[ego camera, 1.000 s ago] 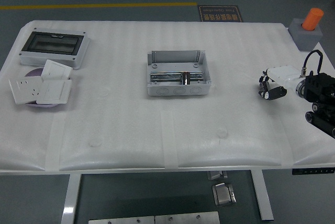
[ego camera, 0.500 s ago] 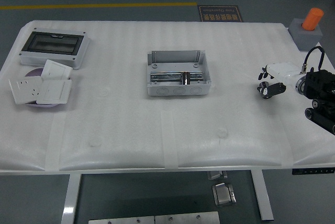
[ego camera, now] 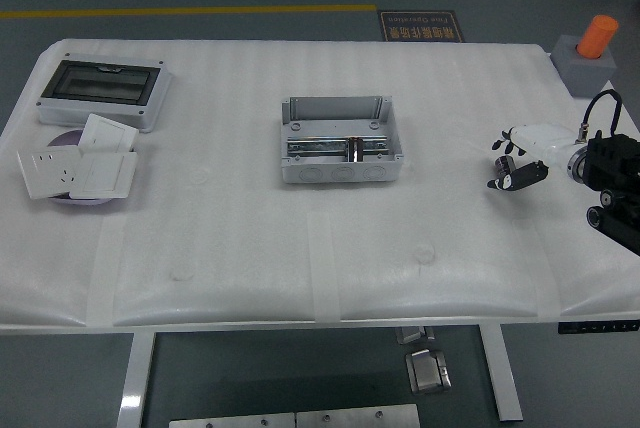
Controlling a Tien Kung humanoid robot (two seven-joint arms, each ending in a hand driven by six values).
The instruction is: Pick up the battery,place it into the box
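A grey open box (ego camera: 341,140) stands at the table's middle, with a metal rail across its inside. A small dark cylinder, the battery (ego camera: 354,149), is in my right hand. My right hand (ego camera: 512,164), with a white back and black fingers, hovers over the table's right side, well to the right of the box. Its fingers are loosely bent and hold the battery. My left arm is out of the picture.
A grey enclosure with a dark window (ego camera: 101,92) stands at the far left. In front of it, white socket plates (ego camera: 77,168) lie on a purple disc. A grey block with an orange cylinder (ego camera: 590,51) sits at the far right corner.
My right hand has drawn back a little to the right, and its fingers have loosened from a tighter curl. The box has not moved.
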